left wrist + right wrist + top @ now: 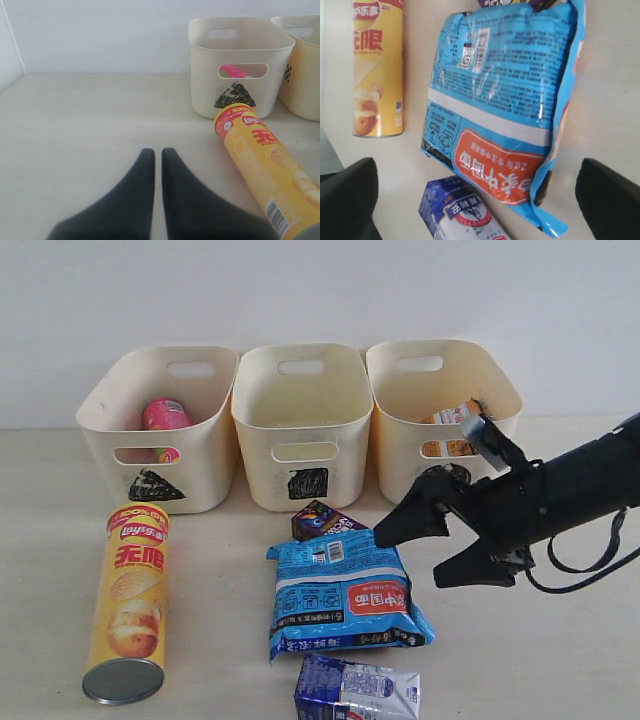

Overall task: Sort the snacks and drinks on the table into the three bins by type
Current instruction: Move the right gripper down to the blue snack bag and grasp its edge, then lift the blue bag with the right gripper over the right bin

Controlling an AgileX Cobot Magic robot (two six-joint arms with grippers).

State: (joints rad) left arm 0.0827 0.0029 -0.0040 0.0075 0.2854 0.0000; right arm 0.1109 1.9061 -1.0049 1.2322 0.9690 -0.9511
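Snacks and drinks nearest the jaws: the larger blue foil bag (345,600) lay flat on the surface (560,660), framed between the right jaws but not gripped.
Right jaws: spread wide and empty, poised at about two o'clock of the bag.
Left jaws: pressed together, holding nothing, high over bare surface.
Around the bag: dark purple drink box (322,520) touched it at twelve o'clock; blue-and-white drink carton (360,690) sat at six; yellow Lay's tube (128,600) lay on its side at nine, apart.
Done: pink chip tube (165,415) was in the triangle bin (100,390) at eleven o'clock; orange foil bag (450,415) was in the right-hand bin (400,440) at one.
Left: the square bin (300,430) at twelve looked empty; four items remained loose, so roughly a third seemed sorted.
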